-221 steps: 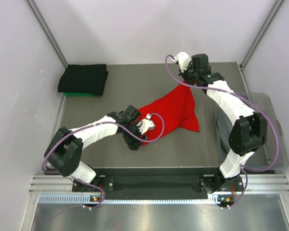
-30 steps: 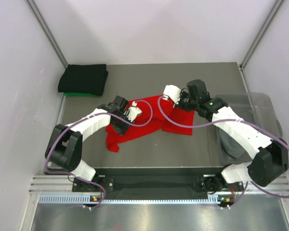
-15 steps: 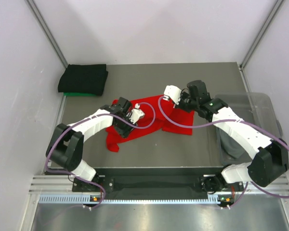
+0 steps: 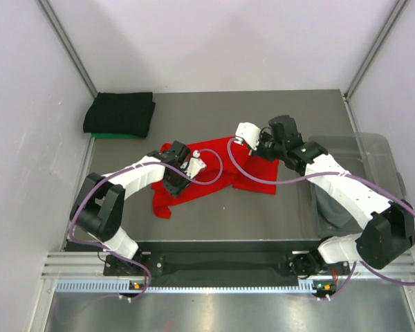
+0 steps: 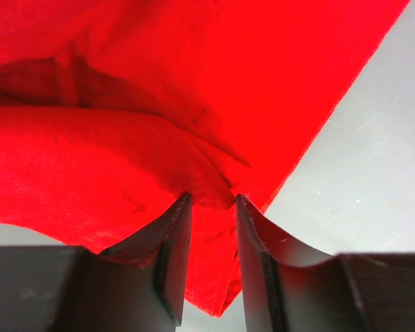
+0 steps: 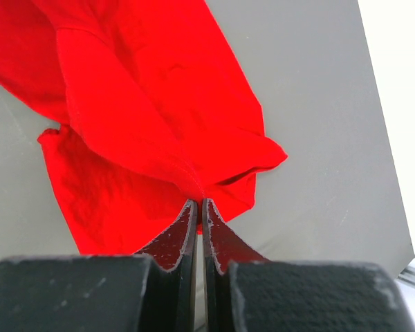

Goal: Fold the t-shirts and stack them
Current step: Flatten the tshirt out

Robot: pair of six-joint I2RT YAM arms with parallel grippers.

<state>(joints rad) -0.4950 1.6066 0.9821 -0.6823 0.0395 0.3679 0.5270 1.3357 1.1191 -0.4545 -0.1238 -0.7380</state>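
Observation:
The red t-shirt [image 4: 207, 169] lies crumpled and stretched across the middle of the table. My left gripper [image 4: 171, 181] is at its left part. In the left wrist view the left gripper [image 5: 212, 199] has its jaws partly apart, with a bunched fold of the red t-shirt [image 5: 194, 83] pressed between the tips. My right gripper [image 4: 257, 153] is at the shirt's far right edge. In the right wrist view the right gripper [image 6: 200, 202] is shut on a ridge of the red t-shirt [image 6: 145, 104], which hangs lifted off the table.
A folded black t-shirt [image 4: 119, 112] rests on a green one [image 4: 114, 135] at the far left corner. A clear plastic bin [image 4: 373, 149] at the right edge holds a grey t-shirt [image 4: 332, 200]. White walls enclose the table on three sides.
The red shirt has been dragged left and lowered since the oldest frame. Over the last second the left gripper shifted a little on the cloth; the right gripper stayed put.

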